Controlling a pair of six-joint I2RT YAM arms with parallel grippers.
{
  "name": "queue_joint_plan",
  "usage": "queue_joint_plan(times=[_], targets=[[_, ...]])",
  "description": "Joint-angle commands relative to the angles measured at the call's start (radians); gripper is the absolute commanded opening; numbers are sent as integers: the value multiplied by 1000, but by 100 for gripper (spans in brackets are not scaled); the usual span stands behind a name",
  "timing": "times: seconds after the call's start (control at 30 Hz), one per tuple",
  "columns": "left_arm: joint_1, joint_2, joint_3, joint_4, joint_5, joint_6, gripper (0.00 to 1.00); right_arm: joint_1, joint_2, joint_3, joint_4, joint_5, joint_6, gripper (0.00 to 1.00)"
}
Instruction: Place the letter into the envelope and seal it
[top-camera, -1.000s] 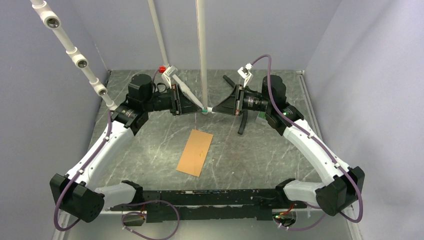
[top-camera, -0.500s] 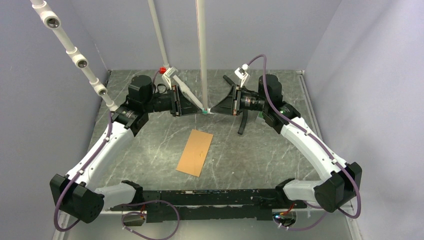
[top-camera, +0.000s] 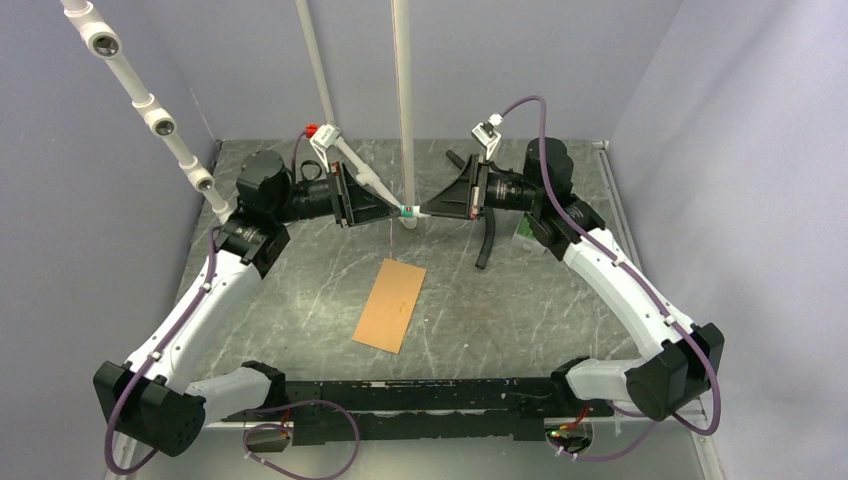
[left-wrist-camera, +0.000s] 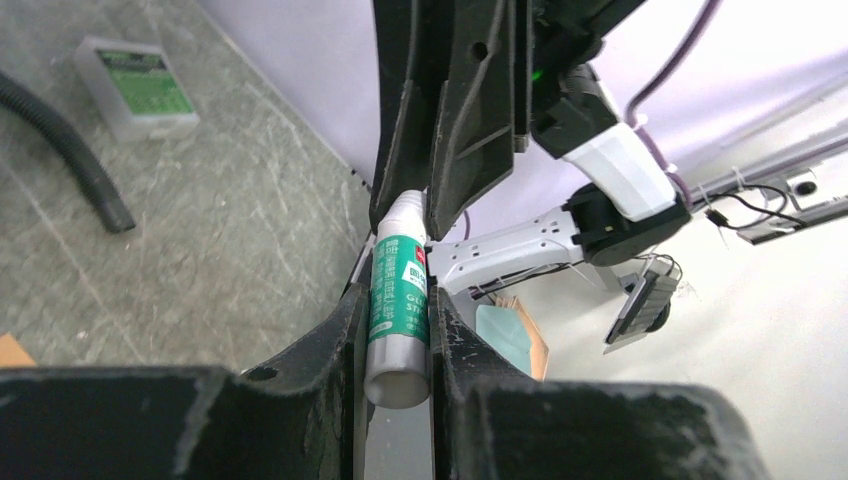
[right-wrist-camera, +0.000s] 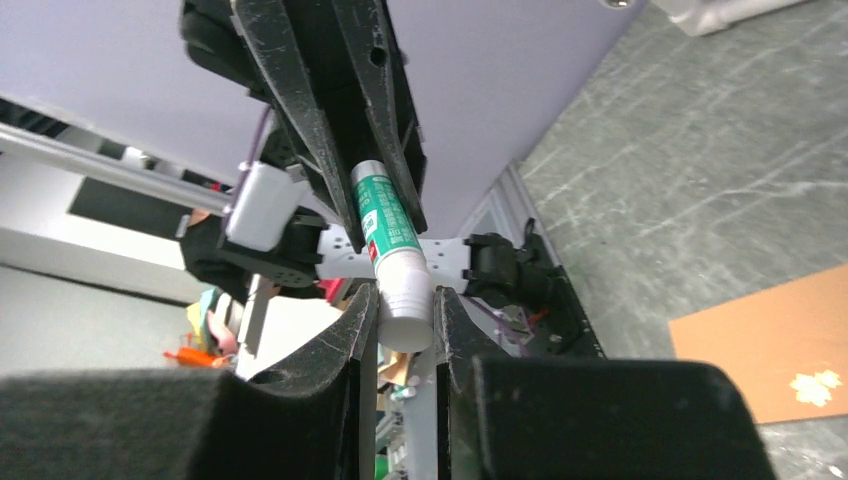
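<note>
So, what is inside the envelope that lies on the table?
Only the orange-brown outside of the envelope shows, flat on the table. Its inside is covered by its own paper, so whether the letter is in there cannot be seen.

left claw (top-camera: 402, 210) clamped, right claw (top-camera: 424, 213) clamped, facing

I'm seeing the envelope (top-camera: 390, 305) lying flat on the table (top-camera: 300, 290), an orange-brown paper rectangle sitting near the middle. Its long sides are running at a slant, with the far end leaning right. From above it's showing as a plain four-cornered shape. In the right wrist view part of it is showing at the lower right, carrying a small pale leaf-shaped mark (right-wrist-camera: 815, 385).
</note>
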Motion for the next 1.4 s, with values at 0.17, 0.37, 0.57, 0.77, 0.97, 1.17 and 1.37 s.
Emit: queue_joint_plan(times=[0.17, 0.37, 0.57, 0.77, 0.97, 1.17, 1.37], targets=[[-25, -41, 33, 262, 93, -54, 2, 26, -9, 18, 91, -67, 124, 0], [-25, -45, 34, 253, 108, -35, 2, 26, -21, 5, 164, -65, 170, 0], [-25, -41, 21, 280, 113, -46, 2, 41, -13, -10, 296, -86, 266, 0], [-28, -28, 6, 301, 116, -35, 2, 78, -2, 5, 298, -75, 263, 0], [-39, -6, 14, 224, 130, 40, 3, 103, 13, 16, 244, -56, 233, 0], [-69, 28, 18, 160, 176, 121, 2, 111, 27, 20, 232, -51, 238, 0], [-118, 67, 56, 55, 228, 259, 2, 135, 23, 8, 231, -21, 264, 0]])
